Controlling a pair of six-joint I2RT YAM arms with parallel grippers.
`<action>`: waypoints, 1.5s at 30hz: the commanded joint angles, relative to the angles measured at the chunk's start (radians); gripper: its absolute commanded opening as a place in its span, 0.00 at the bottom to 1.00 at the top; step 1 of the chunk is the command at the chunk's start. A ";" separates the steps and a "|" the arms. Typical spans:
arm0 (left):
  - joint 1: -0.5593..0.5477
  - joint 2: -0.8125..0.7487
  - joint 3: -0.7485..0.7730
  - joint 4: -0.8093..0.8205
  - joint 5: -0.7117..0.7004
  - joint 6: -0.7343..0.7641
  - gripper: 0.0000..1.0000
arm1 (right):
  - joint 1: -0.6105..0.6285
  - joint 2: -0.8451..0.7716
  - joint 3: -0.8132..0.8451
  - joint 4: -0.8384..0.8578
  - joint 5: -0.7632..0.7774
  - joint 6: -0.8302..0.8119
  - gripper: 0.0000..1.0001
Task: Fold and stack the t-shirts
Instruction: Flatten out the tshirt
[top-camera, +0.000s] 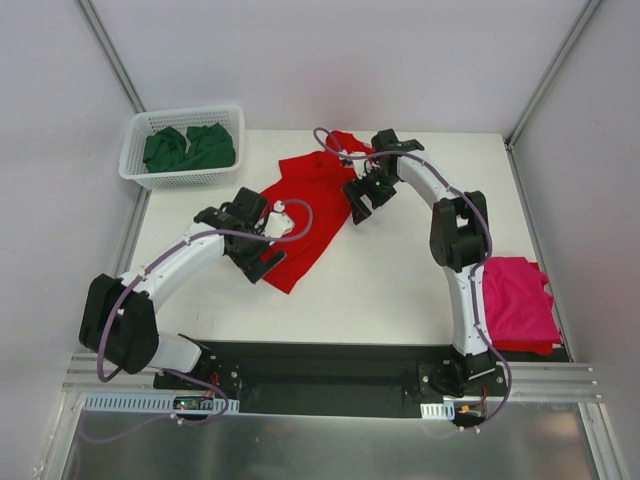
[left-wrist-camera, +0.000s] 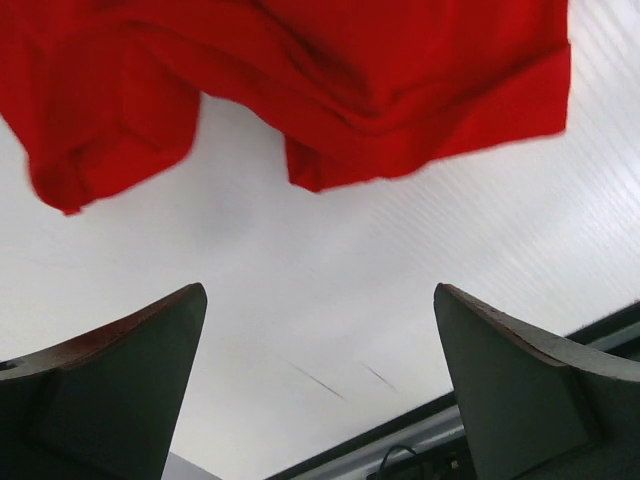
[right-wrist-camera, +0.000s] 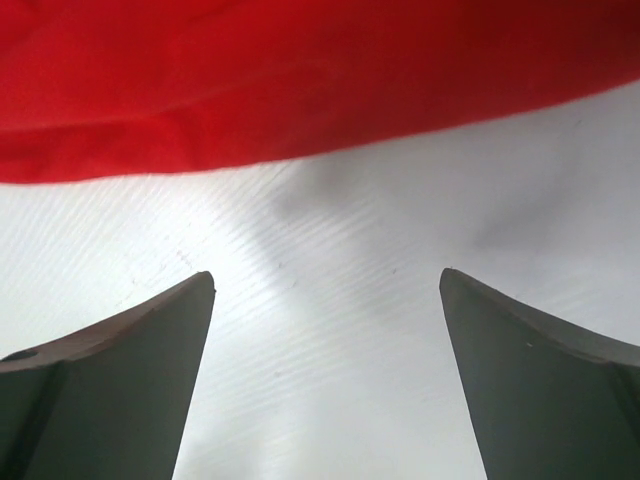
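Top cam overhead; wrist cams low, all share red shirt (top-camera: 315, 187).

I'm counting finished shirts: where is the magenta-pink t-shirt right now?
In the top view, the folded magenta-pink cloth t-shirt lies at the white table's right edge, just beside the right arm's lower section.

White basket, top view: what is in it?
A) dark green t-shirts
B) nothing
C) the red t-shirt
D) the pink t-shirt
A: dark green t-shirts lie bunched inside the white basket, while the red t-shirt is out on the table and the pink t-shirt lies at its right edge.
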 joint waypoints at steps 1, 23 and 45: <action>-0.021 -0.115 -0.116 -0.048 -0.001 0.006 0.97 | -0.020 -0.135 -0.043 -0.053 0.014 -0.045 1.00; -0.018 0.192 -0.104 0.250 0.047 0.196 0.88 | -0.043 -0.295 -0.149 -0.130 -0.075 -0.029 0.96; -0.021 0.242 -0.026 0.206 0.201 0.204 0.81 | -0.050 -0.238 -0.083 -0.187 -0.055 -0.040 0.96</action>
